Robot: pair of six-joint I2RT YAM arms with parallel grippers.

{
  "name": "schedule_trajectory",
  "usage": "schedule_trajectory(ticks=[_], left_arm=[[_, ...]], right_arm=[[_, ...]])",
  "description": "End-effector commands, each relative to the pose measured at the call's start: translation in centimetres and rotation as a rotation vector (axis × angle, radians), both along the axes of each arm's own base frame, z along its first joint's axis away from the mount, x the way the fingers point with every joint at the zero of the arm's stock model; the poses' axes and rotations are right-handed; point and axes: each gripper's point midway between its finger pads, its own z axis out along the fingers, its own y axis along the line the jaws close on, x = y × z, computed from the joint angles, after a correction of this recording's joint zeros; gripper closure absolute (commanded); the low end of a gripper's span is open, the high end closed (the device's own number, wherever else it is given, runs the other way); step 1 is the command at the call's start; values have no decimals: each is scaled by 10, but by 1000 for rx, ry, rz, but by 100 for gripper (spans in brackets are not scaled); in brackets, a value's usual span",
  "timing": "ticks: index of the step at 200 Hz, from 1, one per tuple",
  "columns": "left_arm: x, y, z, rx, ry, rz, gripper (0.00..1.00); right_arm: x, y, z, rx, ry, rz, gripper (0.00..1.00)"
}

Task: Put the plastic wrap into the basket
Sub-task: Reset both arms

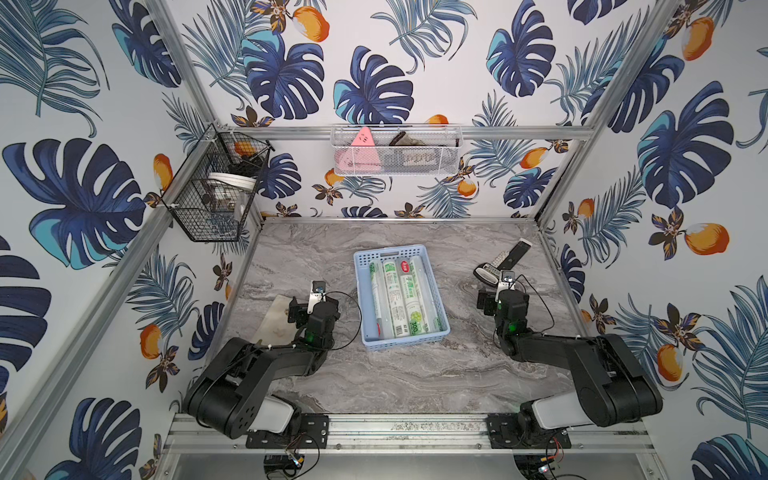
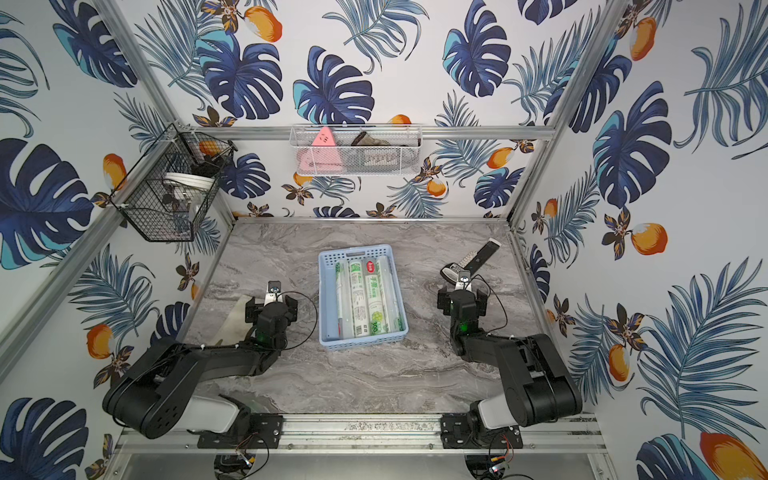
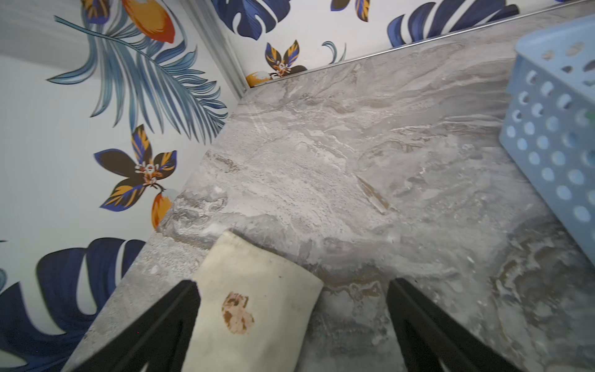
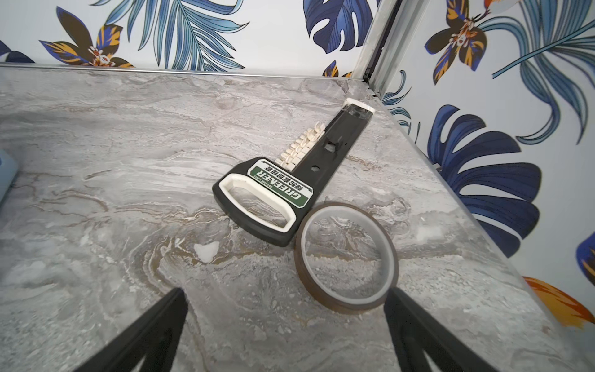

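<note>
We saw four long slim rolls of clear plastic wrap (image 1: 400, 299), with white-and-green printed labels, lying side by side lengthwise inside the shallow light-blue perforated plastic basket (image 1: 405, 341). One roll bore a red mark near its far end. The basket stood in the middle of the grey marble-patterned table (image 1: 395, 382), between the two arms, in both top views.

The left gripper (image 3: 291, 281) hung to the left of the basket with its jaws spread wide and nothing held. Below it lay a cream cloth pouch (image 3: 254, 309) with a brown stain, flat on the table. Neither finger touched the pouch.

The right gripper (image 4: 285, 290) was likewise wide apart and empty, well to the right of the basket. Just ahead of it lay a black tool card (image 4: 267, 193) with a green label and a white-rimmed handle slot. A brown tape ring (image 4: 346, 257) rested against the card's handle end.
</note>
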Motion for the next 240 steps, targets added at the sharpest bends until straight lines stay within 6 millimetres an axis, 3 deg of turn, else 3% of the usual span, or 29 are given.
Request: schedule_trajectory(ticks=[1,22,54,84,92,107,126,177,240], left_arm=[[17,-16,28,-50,-163,-112,1],[21,-20,13,-75,-165,-164,1],[22,-21,13,-102,-177,-194,1],[21,-8,-1,-156,-179,-172,1],[26,-5,5,-138,-213,-159,1],[29,-4,-6,-182,-123,-153,1],[43,13,-17,-219,-51,-83,1],[46,22,-14,-256,-69,-73,1],[45,12,-13,-212,-68,-84,1]], right_arm=[[9,11,17,25,-110,76,0],[11,14,14,31,-115,115,0],[9,12,8,46,-133,128,0],[9,13,0,61,-120,146,0],[10,10,-1,67,-133,138,0],[10,11,-9,67,-122,154,0],[12,11,-10,77,-105,150,0],[28,-16,-19,121,-34,15,0],[28,-17,-19,126,-33,11,0]])
